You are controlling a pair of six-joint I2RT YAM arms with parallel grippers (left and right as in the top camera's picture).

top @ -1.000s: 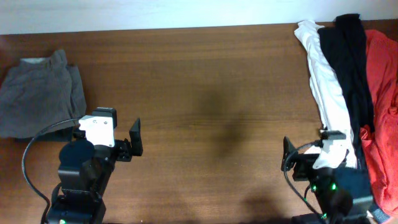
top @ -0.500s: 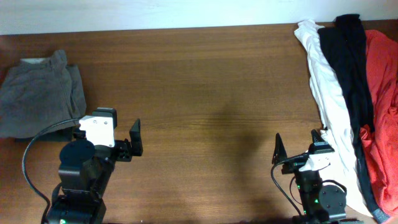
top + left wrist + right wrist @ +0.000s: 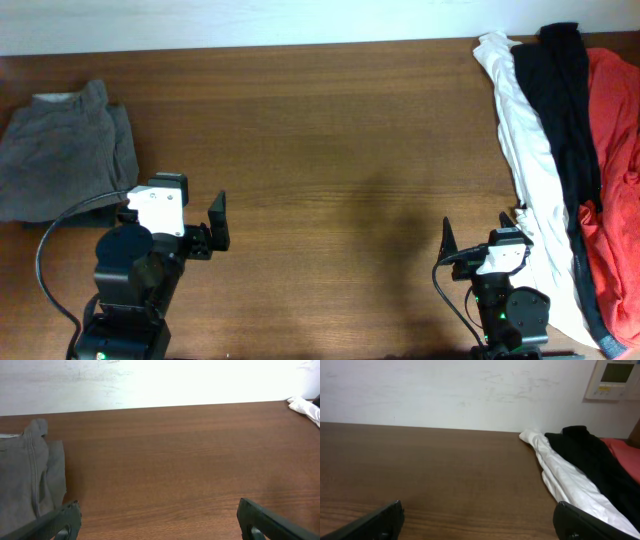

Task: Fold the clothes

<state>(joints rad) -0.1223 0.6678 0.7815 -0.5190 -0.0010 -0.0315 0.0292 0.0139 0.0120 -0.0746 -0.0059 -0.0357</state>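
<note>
Grey-khaki garment sits at the upper left of the overhead frame, bunched compact on the desk, its left side running to the frame edge. Left fingers are spread wide and hold nothing; right fingers are the same, wide apart and empty. Neither touches cloth.

Likely risks:
- The garment is layered and rumpled, so a pinch may catch only the top ply. The rest would then drag or slump, leaving a crooked fold.
- It lies at the far left while the right arm is low at the right of the frame, well apart. A two-handed fold would need a long reach across, or the left arm working alone.
- The left arm's black cable loops just below the garment's lower edge and could snag the cloth if the arm swings left.
- The right fingers are just beside the white garment, so a careless close there would grab the wrong item.

Around: black garment and red garment lie next to the white one in a heap down the right side — not the target. The middle of the desk is bare wood, with nothing between the left fingers and the grey-khaki garment. A small dark patch under its lower edge is too unclear to name.
</note>
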